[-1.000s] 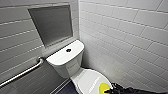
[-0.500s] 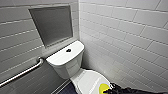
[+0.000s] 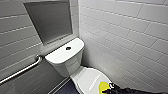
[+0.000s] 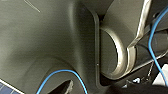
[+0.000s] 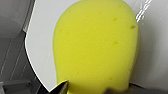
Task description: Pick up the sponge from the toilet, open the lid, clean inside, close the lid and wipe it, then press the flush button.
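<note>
Your right gripper (image 3: 110, 86) sits at the sponge (image 5: 96, 45), which lies on the closed lid (image 3: 87, 77) just ahead of the jaws; I can't tell if they've clamped it. Grip it centrally before lifting.

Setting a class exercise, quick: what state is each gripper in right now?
Left gripper: cannot be told.
Right gripper: appears closed on the sponge, which is against the lid.
</note>
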`<state>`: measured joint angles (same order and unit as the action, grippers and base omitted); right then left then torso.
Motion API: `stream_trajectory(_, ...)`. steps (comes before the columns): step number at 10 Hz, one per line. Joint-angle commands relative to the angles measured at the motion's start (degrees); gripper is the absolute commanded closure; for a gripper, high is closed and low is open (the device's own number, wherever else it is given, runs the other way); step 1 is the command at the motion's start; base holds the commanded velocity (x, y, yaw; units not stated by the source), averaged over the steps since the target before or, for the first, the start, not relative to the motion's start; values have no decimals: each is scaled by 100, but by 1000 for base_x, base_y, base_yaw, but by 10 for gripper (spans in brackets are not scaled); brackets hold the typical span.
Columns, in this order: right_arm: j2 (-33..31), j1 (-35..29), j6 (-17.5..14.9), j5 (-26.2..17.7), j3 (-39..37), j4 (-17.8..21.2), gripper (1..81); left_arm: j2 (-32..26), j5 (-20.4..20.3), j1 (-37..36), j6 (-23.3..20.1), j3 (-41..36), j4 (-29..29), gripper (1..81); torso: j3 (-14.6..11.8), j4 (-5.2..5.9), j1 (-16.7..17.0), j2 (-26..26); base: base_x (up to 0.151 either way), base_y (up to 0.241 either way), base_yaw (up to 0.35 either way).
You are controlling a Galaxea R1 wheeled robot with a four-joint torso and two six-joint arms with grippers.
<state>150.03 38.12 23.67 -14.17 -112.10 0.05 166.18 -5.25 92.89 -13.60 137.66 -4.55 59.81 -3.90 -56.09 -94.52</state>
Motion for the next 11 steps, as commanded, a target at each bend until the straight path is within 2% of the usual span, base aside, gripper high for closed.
stream_trajectory(1,-41,-502,-12,-262,67,48,10,12,499,137,-28,-80,-47,10,0,0,0,0,0,0,0)
stream_trajectory(5,205,-37,-56,659,-311,30,10,-23,543,137,-19,-81,-64,10,-5,0,-2,0,0,0,0)
stream_trajectory(8,197,104,-56,1319,163,-163,10,-23,552,137,-19,-81,-90,10,-7,-2,-2,0,0,0,0)
stream_trajectory(11,276,218,-65,1364,164,-216,10,-24,569,146,-19,-81,-222,10,-5,-2,-2,0,0,0,0)
